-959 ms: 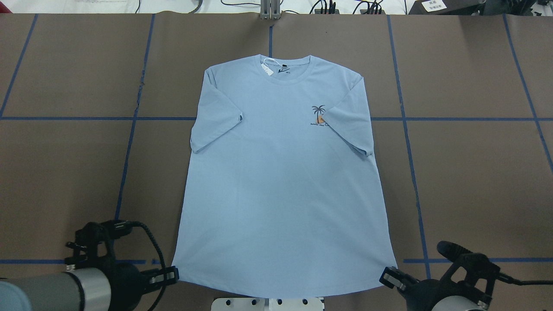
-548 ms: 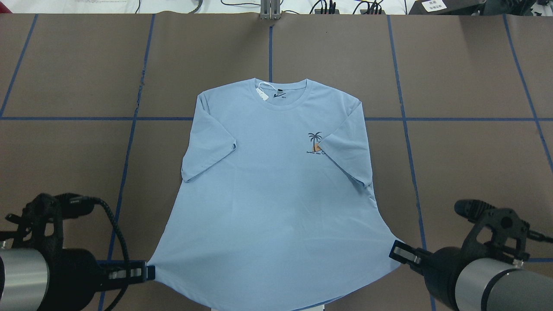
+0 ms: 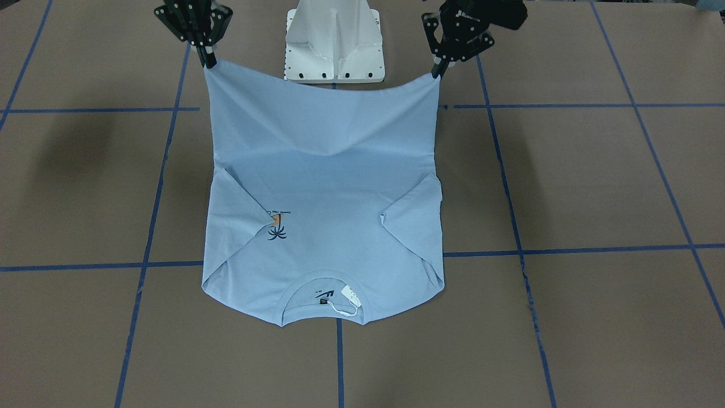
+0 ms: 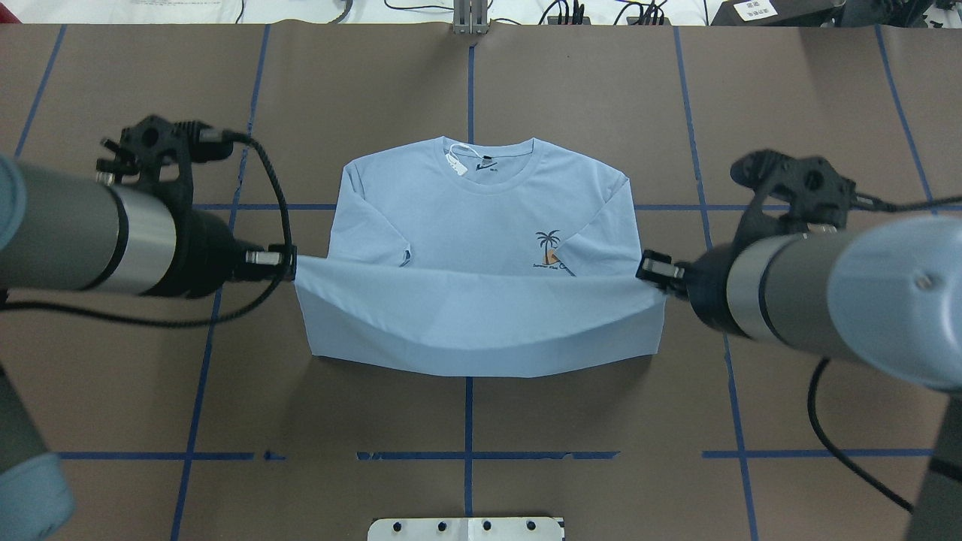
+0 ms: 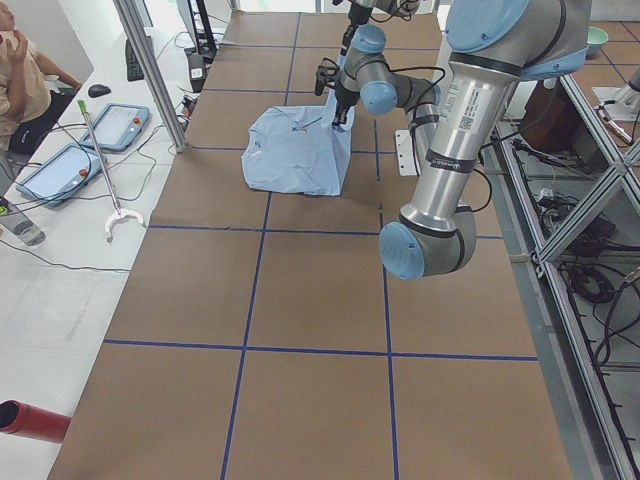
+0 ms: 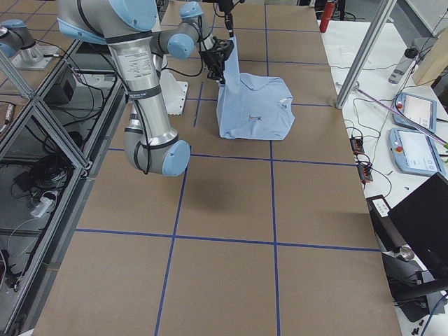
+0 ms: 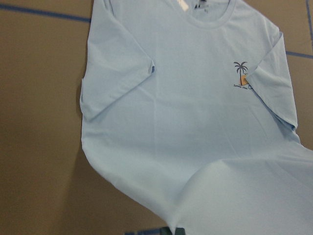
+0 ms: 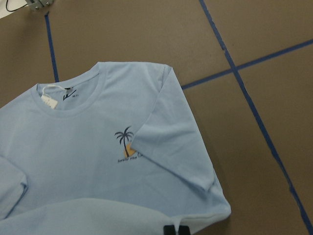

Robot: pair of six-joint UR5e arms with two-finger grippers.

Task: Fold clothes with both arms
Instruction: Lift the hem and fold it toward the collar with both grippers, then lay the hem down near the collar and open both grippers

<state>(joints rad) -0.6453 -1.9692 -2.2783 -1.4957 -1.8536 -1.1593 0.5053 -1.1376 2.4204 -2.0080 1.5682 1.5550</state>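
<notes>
- The light blue T-shirt (image 4: 481, 218) lies front up at the middle of the brown table (image 4: 135, 361). Its long axis runs from the robot's side toward the far edge, and its collar (image 4: 488, 180) points away from the robot.
- Both short sleeves are folded inward over the chest. The one on the robot's right (image 4: 605, 225) overlaps the end of the lettering under the palm print (image 4: 549, 242).
- A white hang tag (image 4: 457, 164) and a dark neck label (image 4: 487, 159) sit inside the collar.
- The hem (image 4: 481, 276) is held up off the table and sags in the middle. In the overhead view, the cloth hanging from it hides the lower front of the shirt, showing only its plain reverse down to a fold resting on the table.
- In the front-facing view the raised hem sags just below the near edge of the white pedestal base (image 3: 334, 45).
- The left gripper (image 4: 289, 261) has its jaws closed tight on the hem corner on the robot's left.
- The right gripper (image 4: 652, 269) is clamped the same way on the opposite corner.
- The shirt spans the gap between the two grippers, with the collar end lying beyond them.
- Each wrist view shows only a dark sliver of fingertip at its bottom edge, the rest cut off or behind cloth.
</notes>
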